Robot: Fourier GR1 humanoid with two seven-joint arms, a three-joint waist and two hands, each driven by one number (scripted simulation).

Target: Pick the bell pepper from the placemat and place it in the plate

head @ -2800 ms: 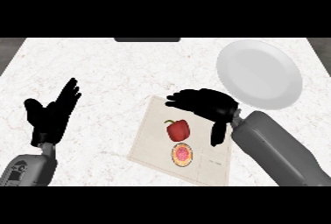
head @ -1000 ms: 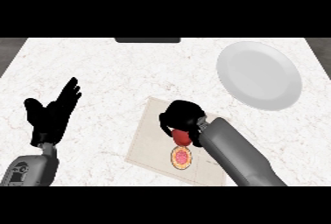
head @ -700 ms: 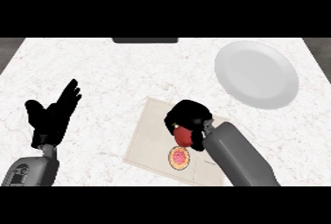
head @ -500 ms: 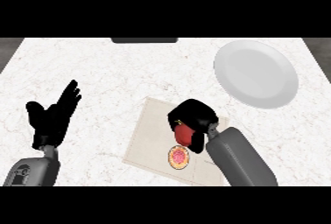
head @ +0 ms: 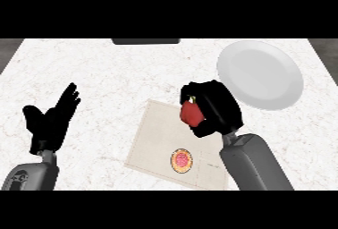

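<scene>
Right robot hand [head: 214, 109], black, fingers curled round the red bell pepper [head: 191, 113]; pepper held over the far edge of the beige rectangular placemat [head: 158, 143]. Round white plate [head: 260, 74] just beyond the placemat, to the right. Risk, as judged: pepper only partly enclosed, could slip during carry; early release would miss the plate's rim. Left robot hand [head: 52, 120] rests open, well left of the placemat on the pale marbled surface [head: 105, 71].

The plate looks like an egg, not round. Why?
In the head view, the white plate looks stretched because the view distorts it; it's really round. The right hand hides only part of the red bell pepper.
</scene>
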